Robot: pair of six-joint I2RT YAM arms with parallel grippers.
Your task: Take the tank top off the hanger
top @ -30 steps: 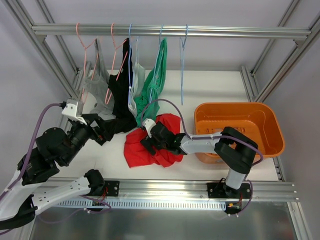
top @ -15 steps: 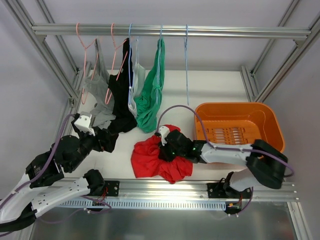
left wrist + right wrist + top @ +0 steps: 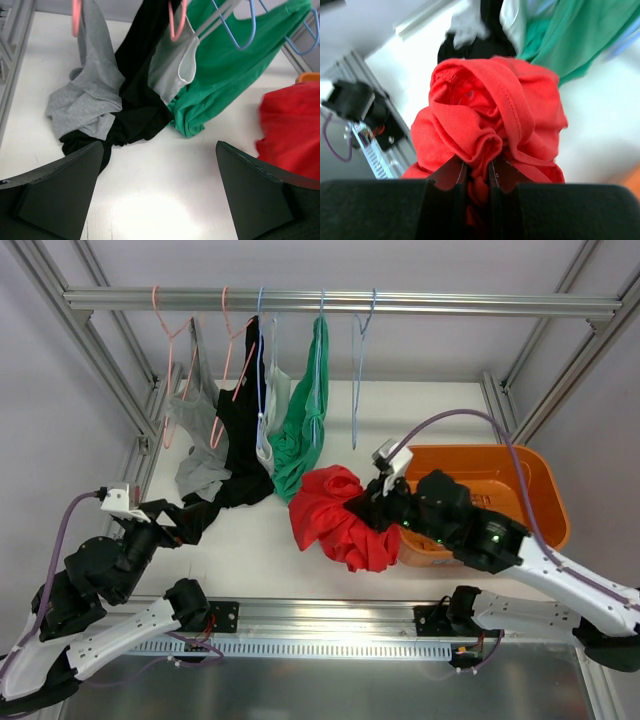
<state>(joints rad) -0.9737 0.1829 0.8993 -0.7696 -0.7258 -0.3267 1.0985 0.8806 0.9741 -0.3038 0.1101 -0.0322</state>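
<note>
The red tank top (image 3: 335,515) hangs bunched from my right gripper (image 3: 368,508), just left of the orange basket. In the right wrist view the jaws stand nearly together, with a red fold (image 3: 490,115) pinched in my right gripper (image 3: 477,172). A bare blue hanger (image 3: 357,390) hangs on the rail with no garment on it. My left gripper (image 3: 190,517) is raised at the left, open and empty. The left wrist view shows that gripper (image 3: 157,195) over bare white table, and the red tank top (image 3: 292,125) at the right edge.
Grey (image 3: 195,430), black (image 3: 240,430), pale (image 3: 275,400) and green (image 3: 305,430) garments hang on hangers from the rail (image 3: 450,305), their hems pooled on the table. An orange basket (image 3: 530,472) stands at the right. Aluminium frame posts flank both sides.
My right gripper shut on the red tank top and lifted it off the table, up and right toward the basket. My left arm drew back toward the near left.
</note>
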